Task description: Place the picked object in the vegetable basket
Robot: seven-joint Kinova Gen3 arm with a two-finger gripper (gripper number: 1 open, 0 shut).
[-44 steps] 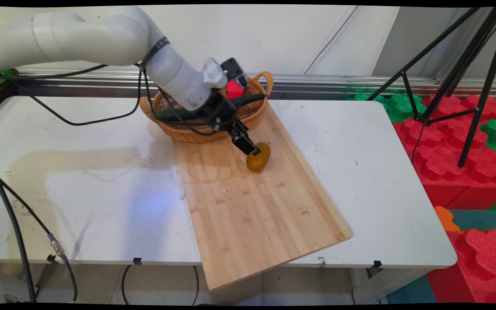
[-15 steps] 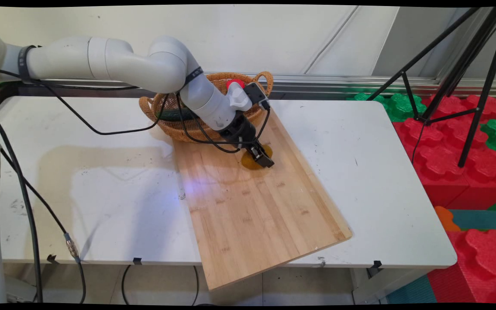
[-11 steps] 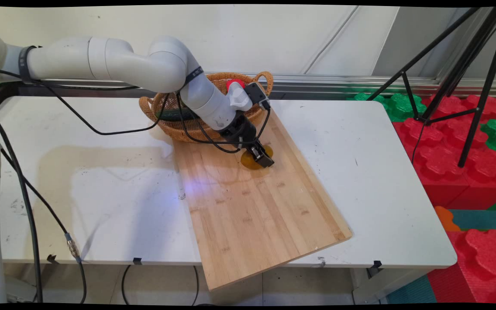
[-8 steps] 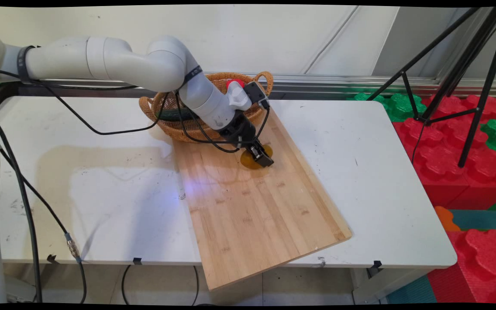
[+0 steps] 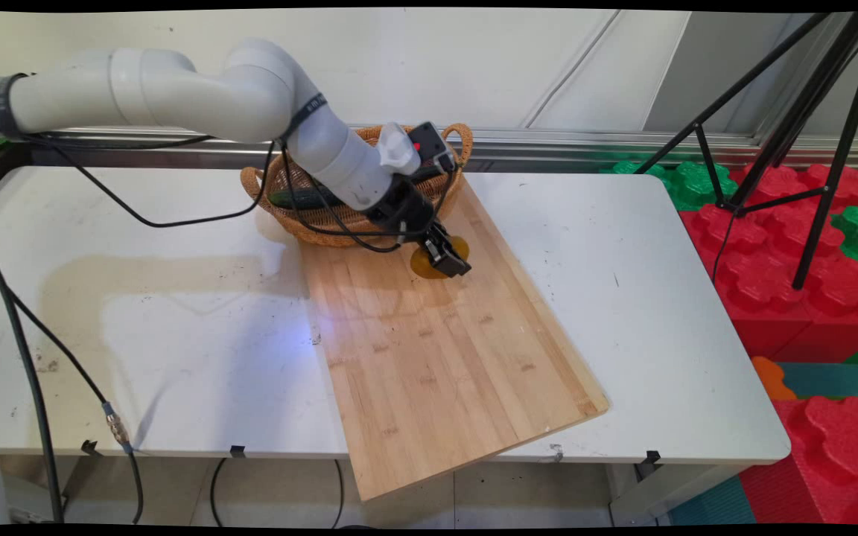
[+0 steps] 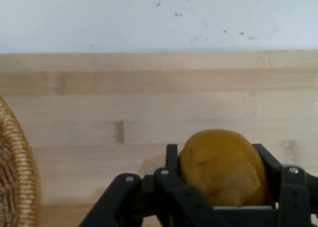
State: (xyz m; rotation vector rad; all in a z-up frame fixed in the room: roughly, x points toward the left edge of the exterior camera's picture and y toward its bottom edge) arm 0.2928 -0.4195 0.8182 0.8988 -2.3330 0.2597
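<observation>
Tool (image 6: pixel 221 175), black and two-fingered, is closed on a potato (image 6: pixel 222 166): in the hand view the fingers (image 6: pixel 172 160) stand against its two sides, and the brownish-yellow body fills the gap between them. In the main view the tool (image 5: pixel 445 257) and potato (image 5: pixel 424 263) sit at the far end of a bamboo board (image 5: pixel 436 350), at or just above its surface; contact with the wood cannot be told. The potato lies directly in the tool's grip, across the line of the fingers, so no offset separates the two. Beyond the near part of the board, which overhangs the near edge of the white table (image 5: pixel 176 313), and just behind the tool, stands a wicker basket (image 5: pixel 291 208), its rim touching the board's far end; a dark green vegetable (image 5: pixel 299 198) lies inside it. In the hand view the basket (image 6: pixel 15 182) shows at the left edge.
</observation>
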